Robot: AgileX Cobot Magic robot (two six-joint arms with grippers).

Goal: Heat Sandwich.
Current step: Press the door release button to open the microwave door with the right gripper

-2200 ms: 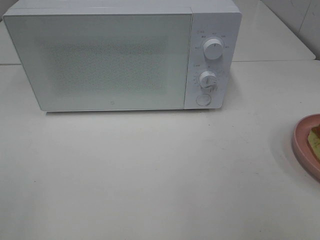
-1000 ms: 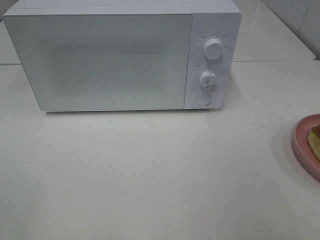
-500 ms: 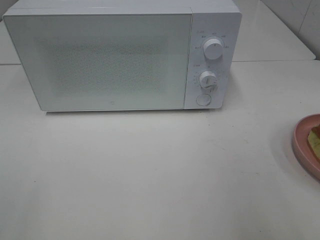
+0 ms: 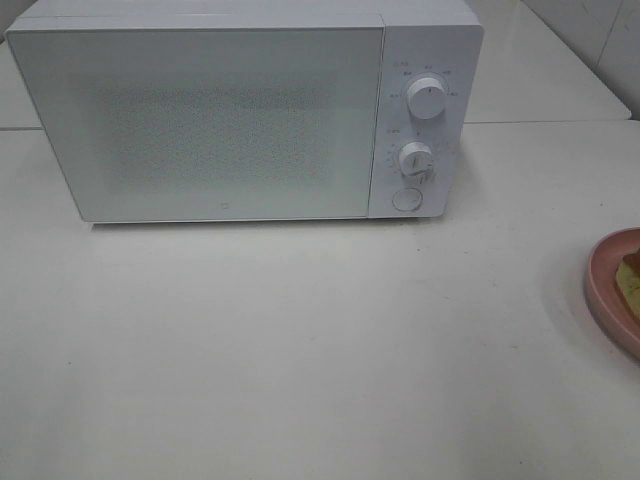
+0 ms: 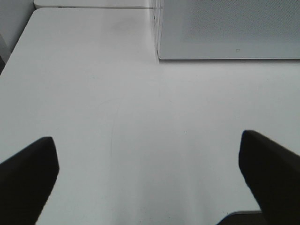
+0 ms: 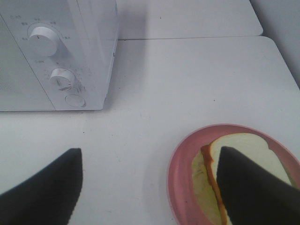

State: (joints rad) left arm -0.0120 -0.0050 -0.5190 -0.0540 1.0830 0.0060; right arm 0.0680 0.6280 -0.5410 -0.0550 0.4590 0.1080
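Note:
The sandwich (image 6: 208, 173) lies on a round pink plate (image 6: 180, 164): white bread slices with a brown crust line and pale filling. In the high view only the plate's rim (image 4: 605, 285) and a sliver of sandwich (image 4: 630, 280) show at the right edge. My right gripper (image 6: 145, 187) hovers open above the table, one dark finger (image 6: 248, 187) over the sandwich, the other (image 6: 47, 187) over bare table. A white microwave (image 4: 240, 110) stands at the back with its door shut. Over bare table in front of the microwave's left corner, my left gripper (image 5: 150, 178) stands wide open.
The microwave's panel carries two dials (image 4: 427, 98) (image 4: 415, 160) and a round button (image 4: 406, 199). The white table (image 4: 300, 340) has a seam behind the microwave, and a wall rises at the back right.

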